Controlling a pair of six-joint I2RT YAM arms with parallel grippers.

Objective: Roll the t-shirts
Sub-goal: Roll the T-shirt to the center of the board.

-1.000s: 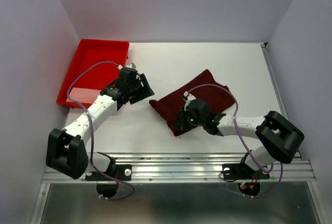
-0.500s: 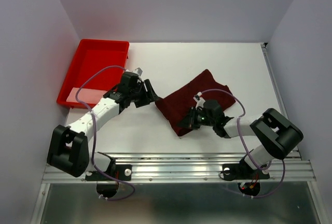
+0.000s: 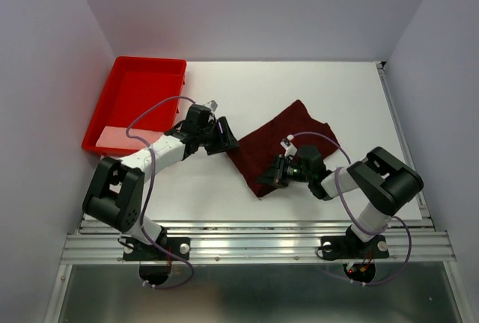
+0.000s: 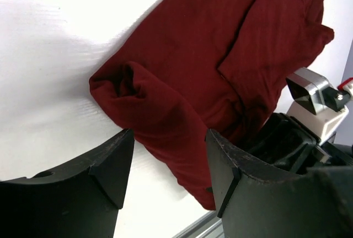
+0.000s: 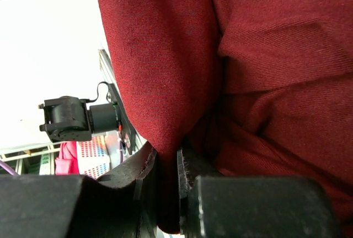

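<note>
The dark maroon t-shirt [image 3: 281, 143] lies folded and partly rolled in the middle of the white table. My left gripper [image 3: 227, 143] is open at the shirt's left corner; in the left wrist view its jaws [image 4: 168, 166] stand apart around the rolled edge of the shirt [image 4: 220, 56]. My right gripper [image 3: 274, 176] is shut on the shirt's near edge; in the right wrist view the fingers [image 5: 165, 188] pinch a fold of the maroon cloth [image 5: 165, 56].
A bright red plastic tray [image 3: 135, 102] stands at the back left of the table. The metal rail [image 3: 254, 241] runs along the near edge. Grey walls enclose the table on three sides.
My left gripper has moved right, from near the tray to the shirt's left corner. My right gripper stays shut on the near edge, and the shirt has shifted slightly right.
</note>
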